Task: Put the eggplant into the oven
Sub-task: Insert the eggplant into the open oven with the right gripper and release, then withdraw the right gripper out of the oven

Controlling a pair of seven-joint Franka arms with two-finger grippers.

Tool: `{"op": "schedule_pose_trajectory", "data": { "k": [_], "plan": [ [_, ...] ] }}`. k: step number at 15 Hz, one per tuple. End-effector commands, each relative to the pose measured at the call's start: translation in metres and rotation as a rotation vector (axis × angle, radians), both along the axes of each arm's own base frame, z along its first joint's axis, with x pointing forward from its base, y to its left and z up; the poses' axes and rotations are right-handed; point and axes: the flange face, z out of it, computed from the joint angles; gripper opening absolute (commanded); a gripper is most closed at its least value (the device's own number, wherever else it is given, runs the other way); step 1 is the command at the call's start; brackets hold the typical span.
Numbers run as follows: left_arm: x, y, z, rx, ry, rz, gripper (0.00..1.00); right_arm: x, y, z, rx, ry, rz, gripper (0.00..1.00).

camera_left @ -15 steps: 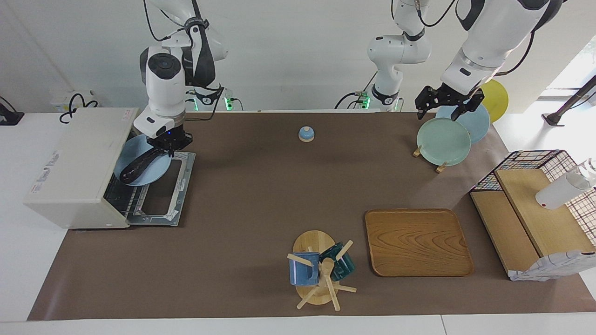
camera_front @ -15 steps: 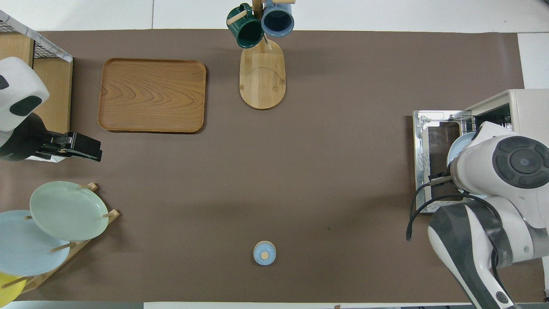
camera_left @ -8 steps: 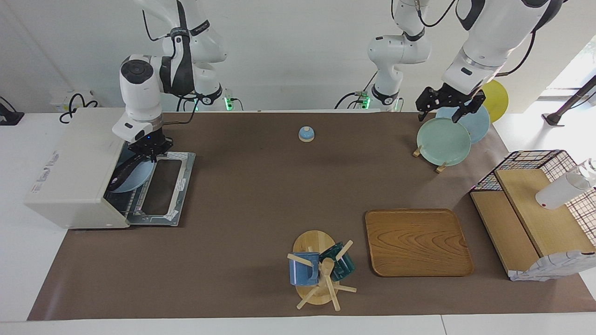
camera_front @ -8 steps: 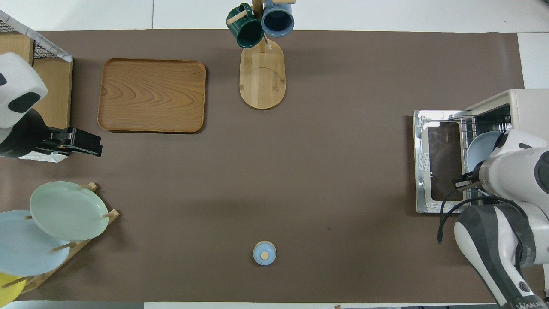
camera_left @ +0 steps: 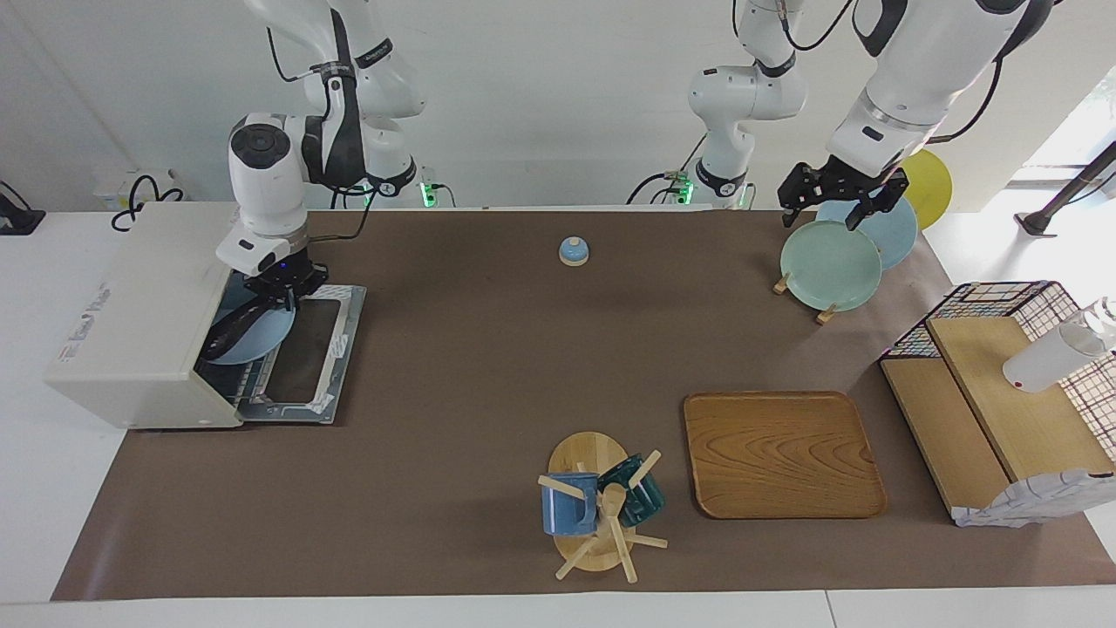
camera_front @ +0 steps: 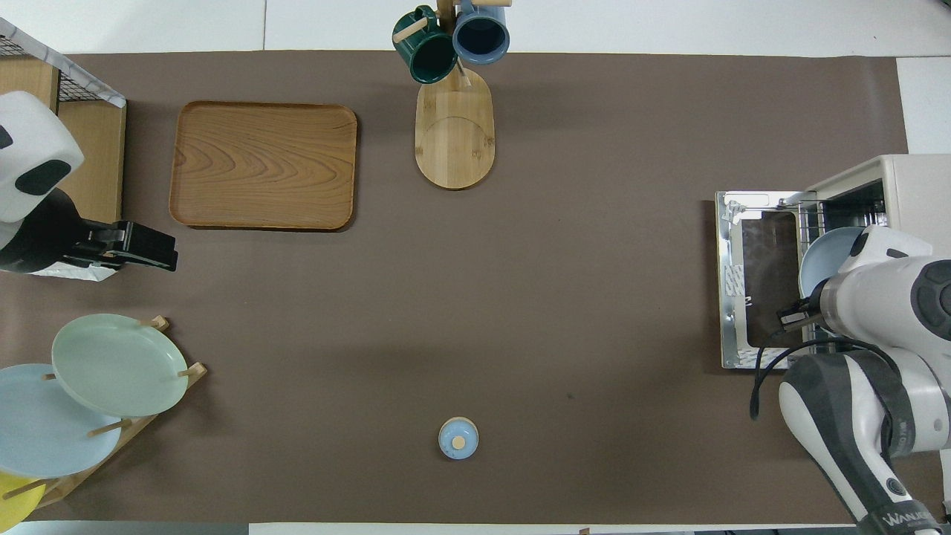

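Note:
The eggplant lies dark and long on a light blue plate. The plate sits partly inside the mouth of the cream oven, over the wire rack, and its outer edge sticks out above the dropped door. My right gripper is starting to open at the plate's edge nearest the robots. In the overhead view the plate shows at the oven opening; the eggplant is hidden under the arm, but part of the right gripper shows beside the plate. My left gripper hangs open and empty over the plate rack, waiting.
A plate rack with green, blue and yellow plates stands at the left arm's end. A wooden tray, a mug tree, a small blue bell and a wire-and-wood shelf are also on the table.
My right gripper has carried the plate with the eggplant from above the open door into the oven's mouth and lowered it. The left arm has barely moved.

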Motion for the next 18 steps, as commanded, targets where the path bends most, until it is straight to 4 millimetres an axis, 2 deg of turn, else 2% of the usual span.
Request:
{"op": "schedule_pose_trajectory", "data": {
  "k": [1, 3, 6, 7, 8, 9, 10, 13, 18],
  "plan": [
    [0.001, 0.000, 0.005, -0.001, -0.010, 0.007, 1.00, 0.002, 0.000, -0.001, 0.016, -0.014, 0.008, 0.44],
    [0.001, 0.001, 0.006, -0.001, -0.010, 0.009, 1.00, 0.012, 0.006, 0.006, 0.015, -0.021, 0.020, 0.46],
    [0.002, 0.004, 0.006, -0.001, -0.010, 0.015, 1.00, 0.038, 0.022, 0.031, 0.024, -0.012, 0.027, 0.44],
    [0.002, 0.006, 0.005, 0.005, -0.011, 0.015, 1.00, 0.047, 0.036, 0.038, 0.045, -0.015, 0.028, 0.37],
    [0.002, 0.006, 0.005, 0.012, -0.013, 0.013, 1.00, 0.051, 0.052, 0.039, 0.070, -0.023, 0.035, 0.24],
    [0.002, 0.006, 0.005, 0.014, -0.013, 0.013, 1.00, 0.052, 0.067, 0.036, 0.080, -0.030, 0.031, 0.10],
    [0.002, 0.007, 0.005, 0.014, -0.012, 0.015, 1.00, 0.053, 0.084, 0.021, 0.084, -0.023, -0.011, 0.00],
    [0.002, 0.008, 0.004, 0.014, -0.010, 0.013, 1.00, 0.058, 0.107, -0.010, 0.096, -0.035, -0.090, 0.00],
    [0.003, 0.012, 0.004, 0.015, -0.009, 0.020, 1.00, 0.052, 0.104, -0.055, 0.105, -0.018, -0.174, 0.00]
  ]
}}
